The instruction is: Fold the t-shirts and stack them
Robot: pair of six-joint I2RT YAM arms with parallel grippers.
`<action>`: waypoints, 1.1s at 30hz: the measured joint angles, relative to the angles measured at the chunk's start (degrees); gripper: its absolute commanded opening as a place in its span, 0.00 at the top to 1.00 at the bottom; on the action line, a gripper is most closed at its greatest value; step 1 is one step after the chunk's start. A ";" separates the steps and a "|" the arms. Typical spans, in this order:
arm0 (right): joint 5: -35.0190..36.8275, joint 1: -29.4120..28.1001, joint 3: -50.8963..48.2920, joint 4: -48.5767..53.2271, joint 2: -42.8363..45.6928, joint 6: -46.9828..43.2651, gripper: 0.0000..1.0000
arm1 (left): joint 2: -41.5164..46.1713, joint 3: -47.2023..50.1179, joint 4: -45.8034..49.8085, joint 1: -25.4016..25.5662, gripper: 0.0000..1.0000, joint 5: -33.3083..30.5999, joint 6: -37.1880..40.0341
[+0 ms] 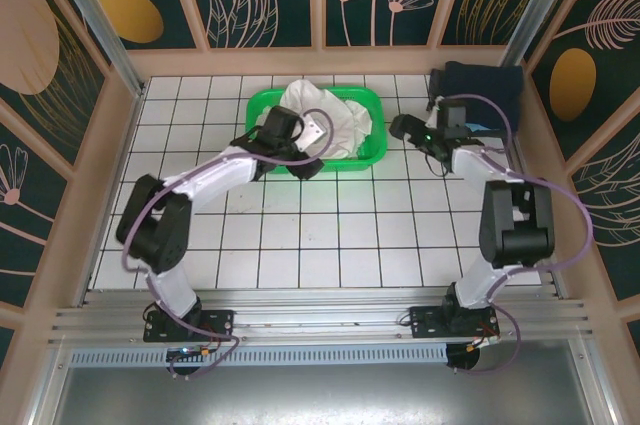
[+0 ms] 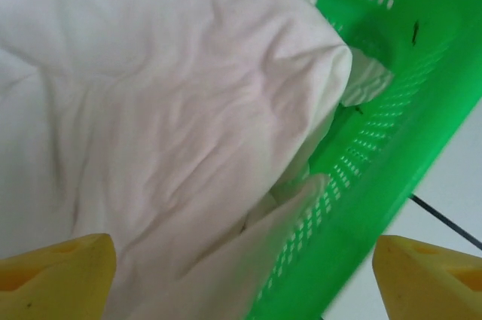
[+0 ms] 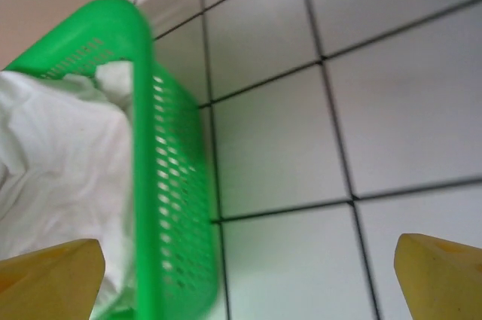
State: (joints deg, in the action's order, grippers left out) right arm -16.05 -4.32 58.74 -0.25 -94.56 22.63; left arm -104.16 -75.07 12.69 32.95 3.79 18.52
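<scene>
Toward the left of the overhead view, the left tool (image 1: 303, 160) is held out over the near rim of the green perforated plastic basket (image 1: 262, 105), which stands at the upper middle of the white tiled desk (image 1: 300, 235). The plain white, wrinkled t-shirts (image 1: 335, 120) are heaped inside this basket, none yet laid out on the desk. In the left wrist view the tool's yellow fingertips (image 2: 56, 275) are seen in the two lower corners, spread wide apart with nothing clamped between them. White cloth (image 2: 151, 109) lies below and ahead of them, against the green wall (image 2: 392, 109). This pose is judged to be a reach for a fold of cloth, so that one shirt can be lifted out.

Further right, the right tool (image 1: 405, 127) is held just beside the basket's right end, over bare tiles. Its fingertips (image 3: 440, 275) are likewise spread wide and nothing is gripped. The basket wall (image 3: 173, 207) and the shirts (image 3: 53, 162) are seen at the left of its wrist view. It is probably kept there to take a second hold.
</scene>
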 measured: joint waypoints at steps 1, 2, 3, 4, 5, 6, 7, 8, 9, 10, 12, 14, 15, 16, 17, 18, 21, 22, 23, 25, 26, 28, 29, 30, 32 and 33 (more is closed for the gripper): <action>-0.11 0.87 -2.01 0.28 1.77 0.20 0.01 | -2.16 -2.64 1.18 0.33 0.20 0.39 1.07; -0.17 1.36 -3.39 0.44 3.04 0.22 0.01 | -3.54 -4.90 1.73 0.63 0.22 0.37 2.12; -0.31 1.90 -4.92 0.66 4.44 0.20 0.01 | -4.87 -7.10 2.16 0.90 0.24 0.31 3.04; -0.39 2.45 -6.03 0.90 5.49 0.20 0.01 | -6.19 -8.87 2.58 1.09 0.26 0.35 3.89; -0.55 2.89 -6.71 1.16 6.23 0.20 0.01 | -7.17 -9.90 2.97 1.20 0.27 0.72 4.39; -0.57 3.34 -7.21 1.22 6.86 0.17 0.01 | -7.85 -10.62 3.23 1.36 0.28 0.94 4.83; -0.59 3.98 -7.74 1.31 7.52 0.13 0.01 | -8.26 -11.26 3.65 1.46 0.30 1.11 5.20; -0.59 4.46 -8.07 1.42 8.00 0.11 0.01 | -8.39 -11.65 4.00 1.49 0.31 1.25 5.46; -0.59 5.14 -8.41 1.46 8.57 -0.02 0.01 | -8.44 -11.93 4.44 1.51 0.31 1.31 5.70; -0.59 5.68 -8.66 1.55 8.98 -0.13 0.01 | -8.48 -12.11 4.74 1.51 0.30 1.53 5.90; -0.59 6.62 -8.79 1.86 9.44 -0.46 0.01 | -8.57 -12.28 5.42 1.51 0.30 2.01 5.97; -0.57 7.21 -9.05 1.90 9.68 -0.96 0.01 | -8.72 -12.28 6.56 1.53 0.32 3.19 6.25; -0.57 7.39 -9.33 1.88 9.75 -1.16 0.01 | -8.79 -12.28 7.17 1.57 0.32 3.89 6.36; -0.59 7.56 -9.73 1.88 9.86 -1.31 0.01 | -8.79 -12.28 7.67 1.62 0.32 4.74 6.49; -0.59 7.67 -10.12 1.90 9.92 -1.33 0.01 | -8.79 -12.28 7.98 1.66 0.31 5.53 6.56; -0.61 7.67 -10.49 1.88 9.94 -1.33 0.01 | -8.79 -12.28 8.11 1.77 0.29 6.56 6.58; -0.79 7.72 -11.37 1.90 9.94 -1.36 0.01 | -8.76 -12.26 8.07 2.16 0.27 8.24 6.78; -0.83 7.72 -11.56 1.88 9.94 -1.36 0.01 | -8.79 -12.28 8.07 2.27 0.28 8.22 6.78; -0.85 7.72 -11.67 1.90 9.94 -1.36 0.01 | -9.05 -12.63 8.41 2.34 0.29 8.15 6.80; -1.01 7.74 -11.78 1.88 9.94 -1.40 0.01 | -10.80 -15.02 9.66 2.45 0.32 7.69 7.08; -1.01 7.74 -11.85 1.88 10.03 -1.46 0.01 | -12.59 -17.07 10.19 2.49 0.34 7.21 7.30; -1.01 7.80 -12.07 1.84 10.40 -1.62 0.01 | -15.65 -20.11 10.73 2.47 0.41 6.12 7.80; -1.01 7.89 -12.37 1.84 10.84 -1.75 0.01 | -17.25 -21.29 11.10 2.47 0.47 5.49 8.04; -1.01 8.04 -12.63 1.84 11.28 -1.79 0.01 | -18.56 -22.10 11.65 2.47 0.54 4.79 8.22; -1.03 8.41 -12.96 1.84 12.04 -1.84 0.01 | -20.11 -22.67 12.79 2.47 0.67 4.20 8.70; -1.01 8.61 -13.09 1.81 12.44 -1.97 0.01 | -20.41 -22.67 13.42 2.49 0.75 3.52 8.68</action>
State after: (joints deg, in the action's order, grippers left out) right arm -17.06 4.29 45.65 1.56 -82.13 20.67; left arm -124.57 -97.73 26.11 35.44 7.31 27.20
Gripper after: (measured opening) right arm 0.990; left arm 0.363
